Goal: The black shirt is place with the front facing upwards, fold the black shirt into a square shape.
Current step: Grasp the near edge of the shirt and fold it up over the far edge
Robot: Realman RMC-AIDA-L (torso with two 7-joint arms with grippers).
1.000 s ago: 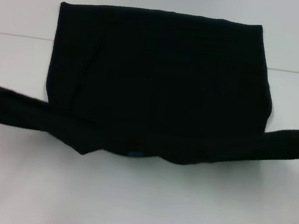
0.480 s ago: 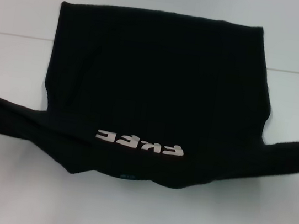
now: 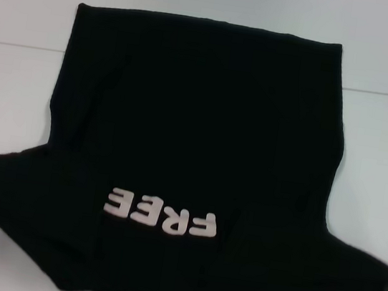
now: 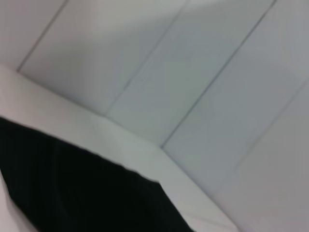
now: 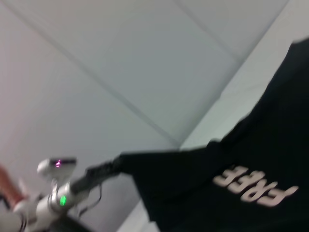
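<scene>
The shirt (image 3: 195,138) lies spread on the white table (image 3: 25,6), its far hem flat at 12 o'clock and its collar end raised toward the camera at 6 o'clock, the "FREE" lettering (image 3: 161,215) showing upside down. The step in hand looks like spreading the shirt out flat. In the right wrist view the left gripper (image 5: 112,166) pinches a sleeve corner; the right gripper holds the shirt too. Next, both held corners should travel toward 6 o'clock and lay down evenly.
</scene>
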